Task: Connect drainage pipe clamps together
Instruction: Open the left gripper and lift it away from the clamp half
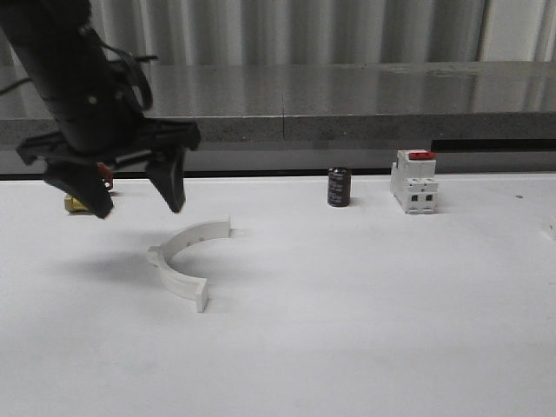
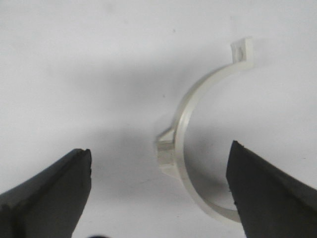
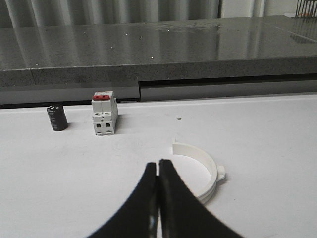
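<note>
One white half-ring drainage pipe clamp [image 1: 184, 259] lies on the white table, its open side facing right. My left gripper [image 1: 135, 195] hovers above and to the left of it, open and holding nothing. From the left wrist camera the same clamp [image 2: 190, 124] sits between the spread fingers [image 2: 54, 191], nearer the other one. A second white clamp [image 3: 203, 171] lies on the table just beyond my right gripper [image 3: 158, 163], which is shut on nothing.
A black cylindrical capacitor [image 1: 339, 187] and a white breaker with red top [image 1: 413, 181] stand at the table's back. A small brass piece [image 1: 76, 203] lies behind the left gripper. A grey stone ledge [image 1: 347, 100] runs behind the table.
</note>
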